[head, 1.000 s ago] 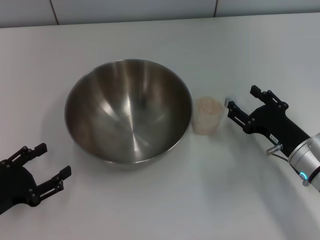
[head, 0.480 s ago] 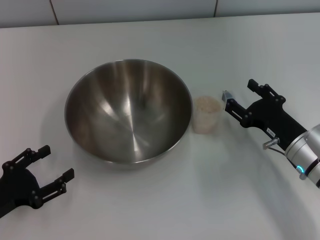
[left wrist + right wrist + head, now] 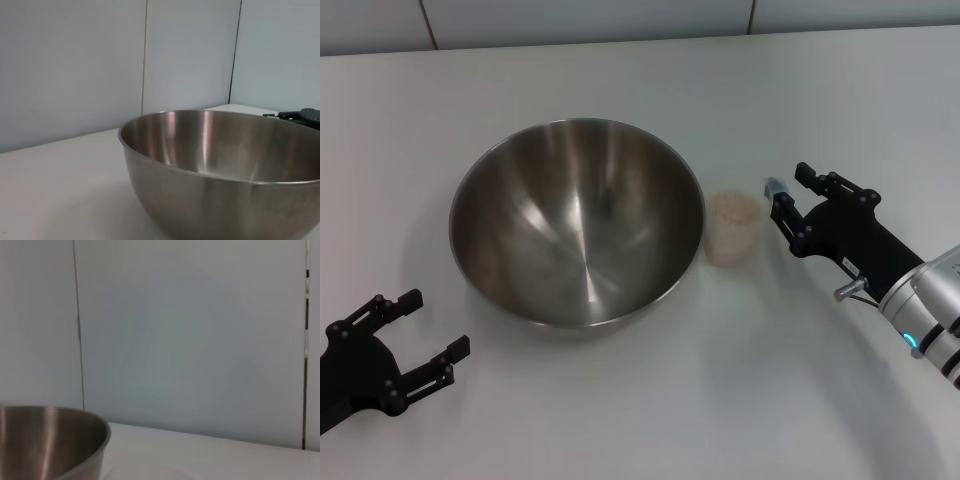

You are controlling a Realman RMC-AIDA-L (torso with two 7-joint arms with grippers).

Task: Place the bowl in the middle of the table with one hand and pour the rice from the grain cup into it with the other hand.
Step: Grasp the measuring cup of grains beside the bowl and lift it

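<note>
Item: small translucent plastic grain cup (image 3: pixel 734 229) of off-white rice (image 3: pixel 735 209), upright just beside the large stainless-steel bowl (image 3: pixel 577 222) mid-table. My right gripper (image 3: pixel 788 199) sits near it, fingers spread wide; left gripper (image 3: pixel 416 332) idle, spread. I should straddle the cup's handle squarely, close gently, keep it level.

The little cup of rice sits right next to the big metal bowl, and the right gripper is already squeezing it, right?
Not quite. The head view shows the right gripper open beside the cup, not squeezing it. The cup does stand next to the bowl.
</note>
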